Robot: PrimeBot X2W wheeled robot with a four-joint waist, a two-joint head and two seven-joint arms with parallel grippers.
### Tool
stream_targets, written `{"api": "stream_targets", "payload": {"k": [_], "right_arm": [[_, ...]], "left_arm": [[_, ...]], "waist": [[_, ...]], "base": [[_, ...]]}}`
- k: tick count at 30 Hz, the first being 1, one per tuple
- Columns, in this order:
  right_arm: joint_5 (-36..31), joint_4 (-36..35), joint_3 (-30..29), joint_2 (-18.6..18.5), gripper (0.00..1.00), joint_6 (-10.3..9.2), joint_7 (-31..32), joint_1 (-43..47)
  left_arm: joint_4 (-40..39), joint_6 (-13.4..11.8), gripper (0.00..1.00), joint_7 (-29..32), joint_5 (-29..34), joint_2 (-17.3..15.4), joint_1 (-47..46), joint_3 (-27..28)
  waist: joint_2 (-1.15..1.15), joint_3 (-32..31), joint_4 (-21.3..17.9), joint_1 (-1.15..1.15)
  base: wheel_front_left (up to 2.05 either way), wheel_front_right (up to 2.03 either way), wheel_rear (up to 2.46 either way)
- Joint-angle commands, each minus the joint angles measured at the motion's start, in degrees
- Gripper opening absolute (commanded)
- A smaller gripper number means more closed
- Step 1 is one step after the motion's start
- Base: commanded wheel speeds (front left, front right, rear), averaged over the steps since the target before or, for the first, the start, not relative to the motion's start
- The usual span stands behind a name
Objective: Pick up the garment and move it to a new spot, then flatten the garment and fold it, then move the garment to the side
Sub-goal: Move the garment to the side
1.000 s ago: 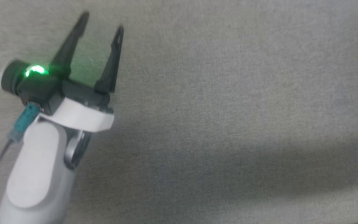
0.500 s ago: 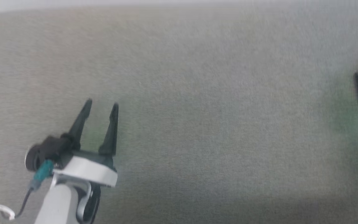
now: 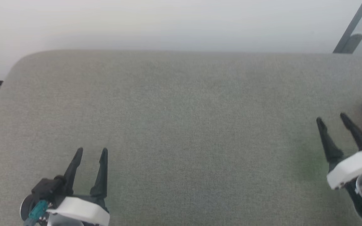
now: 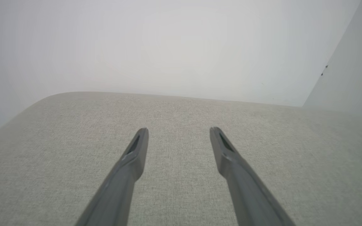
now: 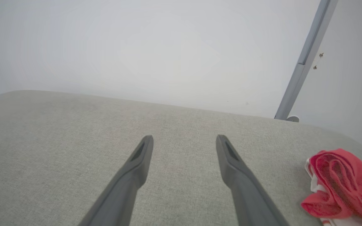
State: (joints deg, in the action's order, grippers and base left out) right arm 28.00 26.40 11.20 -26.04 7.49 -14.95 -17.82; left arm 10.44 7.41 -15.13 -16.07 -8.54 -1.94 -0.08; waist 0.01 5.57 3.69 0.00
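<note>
Left gripper (image 3: 92, 150): is hovering over the grey fabric surface (image 3: 181, 103) towards its near left corner, fingers standing well apart and carrying nothing.
Right gripper (image 3: 331, 118): is pointing across the surface near its right edge, jaws likewise spread wide and empty.
Garment (image 5: 338, 182): is lying bunched in a red-and-white heap close to the surface's right edge, just to the right of the right gripper and clear of its fingers.
Risk: the right fingers are aiming past the heap, so closing here would likely catch nothing. Pinching a single fold could drag the bundle off the nearby edge.
Change: the head camera is now looking higher than a second ago, taking in the surface's far edge, the pale wall (image 3: 168, 22) and a slanted metal post (image 3: 352, 26). The right gripper is now showing both fingers.
</note>
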Motion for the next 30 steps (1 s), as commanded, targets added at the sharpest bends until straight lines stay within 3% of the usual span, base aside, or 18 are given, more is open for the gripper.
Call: {"api": "stream_targets", "payload": {"k": [1,15,30], "right_arm": [[-0.5,-1.0,-0.2,0.4,1.0,-0.01,-0.3,1.7],[-2.8,-13.7,-9.2,4.1,1.0,0.0,-0.3,16.7],[-3.9,-18.2,-12.7,7.2,1.0,0.0,1.2,19.7]], "left_arm": [[-0.1,0.1,1.0,0.0,0.1,-0.2,0.9,0.2],[-6.2,0.1,1.0,0.0,0.9,-0.6,8.9,2.8],[-7.7,0.1,1.0,0.0,1.3,0.4,9.5,3.2]], "waist": [[-0.01,-1.6,0.6,0.0],[-0.01,-5.0,0.0,0.0],[-0.01,-4.9,0.2,0.0]], "base": [[0.0,0.0,0.0],[0.0,0.0,0.0],[0.0,0.0,0.0]]}}
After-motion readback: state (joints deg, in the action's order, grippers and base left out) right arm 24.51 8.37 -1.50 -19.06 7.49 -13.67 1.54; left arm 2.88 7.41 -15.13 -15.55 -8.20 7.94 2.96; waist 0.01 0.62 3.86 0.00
